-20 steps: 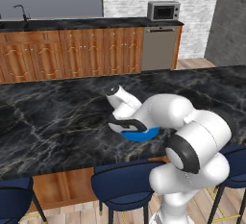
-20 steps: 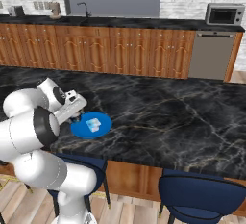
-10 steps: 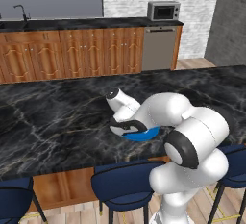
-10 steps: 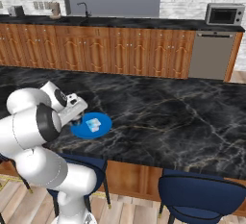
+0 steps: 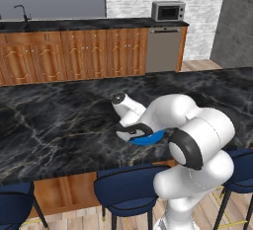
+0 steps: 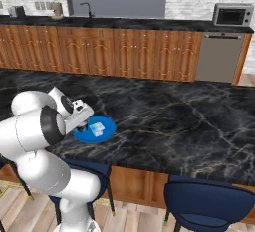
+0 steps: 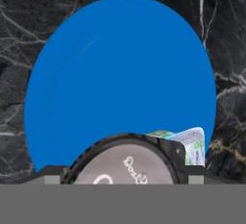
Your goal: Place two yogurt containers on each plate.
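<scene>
The gripper hovers over the blue plate at centre frame on the black bench, fingers closed around a yogurt container, another yogurt container sitting on the plate, so set the held one down, clear of that cup.

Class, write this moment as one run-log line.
gripper: holding a yogurt, above plate | blue plate: on counter | other yogurt: on plate
</scene>
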You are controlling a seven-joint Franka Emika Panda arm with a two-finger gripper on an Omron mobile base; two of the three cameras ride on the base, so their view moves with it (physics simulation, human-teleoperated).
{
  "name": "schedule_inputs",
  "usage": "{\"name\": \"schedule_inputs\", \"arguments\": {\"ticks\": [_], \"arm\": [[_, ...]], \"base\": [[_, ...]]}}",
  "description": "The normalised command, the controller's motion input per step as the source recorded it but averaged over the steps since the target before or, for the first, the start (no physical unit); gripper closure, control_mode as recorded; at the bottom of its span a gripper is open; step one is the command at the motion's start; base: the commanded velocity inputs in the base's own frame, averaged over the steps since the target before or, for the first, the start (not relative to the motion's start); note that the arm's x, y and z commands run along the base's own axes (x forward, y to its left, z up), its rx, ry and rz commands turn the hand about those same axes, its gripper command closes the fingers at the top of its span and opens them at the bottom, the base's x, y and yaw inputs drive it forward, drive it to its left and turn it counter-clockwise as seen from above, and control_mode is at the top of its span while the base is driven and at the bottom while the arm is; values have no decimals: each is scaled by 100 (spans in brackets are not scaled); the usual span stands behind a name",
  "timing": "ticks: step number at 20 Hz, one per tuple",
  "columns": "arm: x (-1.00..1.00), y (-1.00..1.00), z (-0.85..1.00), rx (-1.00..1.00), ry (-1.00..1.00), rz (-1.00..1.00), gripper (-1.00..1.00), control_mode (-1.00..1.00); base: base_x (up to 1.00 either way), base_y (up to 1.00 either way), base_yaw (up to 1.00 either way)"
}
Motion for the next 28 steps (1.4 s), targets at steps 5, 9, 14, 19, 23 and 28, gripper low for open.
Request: {"name": "schedule_inputs", "arguments": {"ticks": [5, 9, 14, 19, 23, 28], "arm": [[10, 0, -8, 2, -1, 0, 100, -100], [15, 0, -1, 3, -3, 0, 100, -100], [7, 0, -2, 5, -5, 0, 100, -100], [4, 0, -18, 5, -7, 0, 100, -100], [3, 0, -24, 6, -8, 0, 100, -100], [2, 0, -12, 4, -4, 0, 100, -100]], "base": [[0, 0, 0], [0, 0, 0], [0, 0, 0], [0, 0, 0], [0, 0, 0], [0, 0, 0]]}}
